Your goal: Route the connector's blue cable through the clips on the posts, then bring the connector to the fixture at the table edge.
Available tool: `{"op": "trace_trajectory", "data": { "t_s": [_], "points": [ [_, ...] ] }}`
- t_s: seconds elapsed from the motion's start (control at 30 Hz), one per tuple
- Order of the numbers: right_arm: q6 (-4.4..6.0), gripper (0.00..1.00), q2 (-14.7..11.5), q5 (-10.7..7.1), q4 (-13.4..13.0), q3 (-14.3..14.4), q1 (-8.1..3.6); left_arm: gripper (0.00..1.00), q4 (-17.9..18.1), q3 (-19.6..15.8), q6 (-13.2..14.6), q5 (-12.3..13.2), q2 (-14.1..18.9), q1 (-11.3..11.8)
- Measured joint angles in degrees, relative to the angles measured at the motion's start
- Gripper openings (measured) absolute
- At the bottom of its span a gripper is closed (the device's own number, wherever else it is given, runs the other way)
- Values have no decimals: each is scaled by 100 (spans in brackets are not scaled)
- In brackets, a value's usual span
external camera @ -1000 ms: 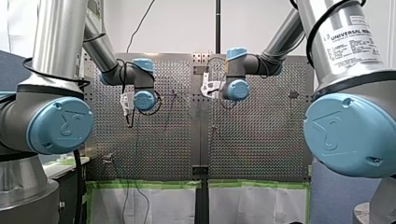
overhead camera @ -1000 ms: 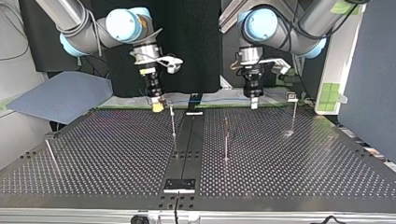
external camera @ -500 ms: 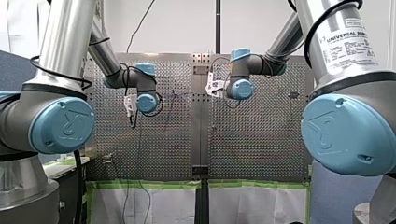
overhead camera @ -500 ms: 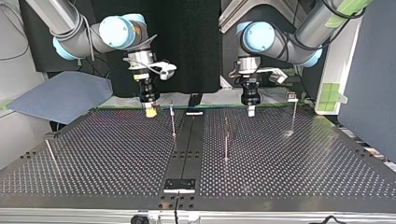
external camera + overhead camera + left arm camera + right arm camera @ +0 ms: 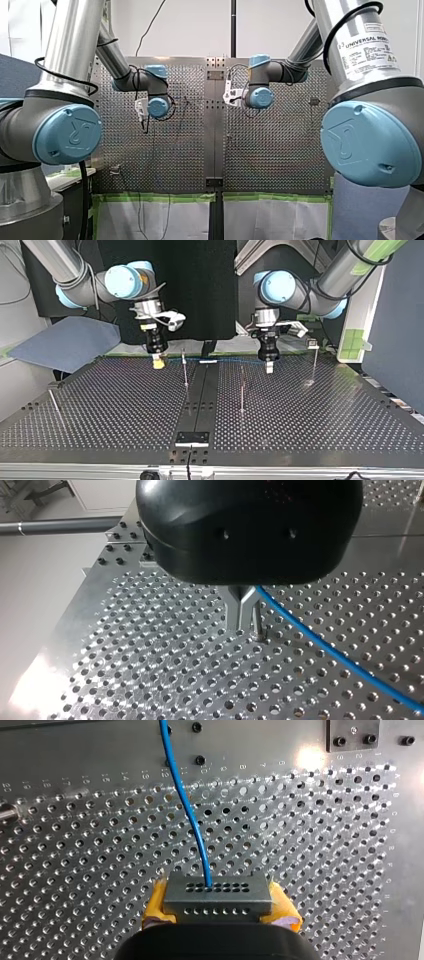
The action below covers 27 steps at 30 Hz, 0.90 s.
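Table: perforated metal (image 5: 310,410), lying under both sets of fingers.
Right gripper (image 5: 218,902): its yellow pads (image 5: 156,905) are closed on the two ends of the connector and hold it clear of the table.
Left gripper (image 5: 245,617): its metal fingers (image 5: 233,612) are drawn almost together, with the tips just above the table. The cable comes out right at them and looks pinched, though the gripper body hides the grip itself.
Posts: thin and upright. One (image 5: 185,369) stands between the two grippers, nearer the right fingers. Another (image 5: 242,390) stands near the left fingers, on the camera's side in the top view.
Connector (image 5: 218,892): a grey block with rows of small holes, sitting between the yellow pads.
Cable (image 5: 187,805): blue. It leaves the connector's face and runs ahead of the right fingers. In the top view it stretches across to the left fingers, low over the table.
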Motion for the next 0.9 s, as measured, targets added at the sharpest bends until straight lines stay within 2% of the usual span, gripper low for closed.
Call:
{"op": "trace_trajectory", "data": {
  "t_s": [0.17, 0.47, 0.67, 0.9],
  "points": [
    [0, 1, 4, -36, 4, -28, -28, 2, -9, 50, -2, 106, -37, 30],
    [37, 1, 12, -108, 54, -164, -87, 2, -76, 332, 29, 173, -384, 42],
    [65, 1, 14, -128, 71, -249, -125, 2, -188, 599, -16, 188, -421, 76],
    [70, 1, 21, -135, 75, -274, -184, 5, -217, 689, -22, 255, -425, 144]
  ]
}}
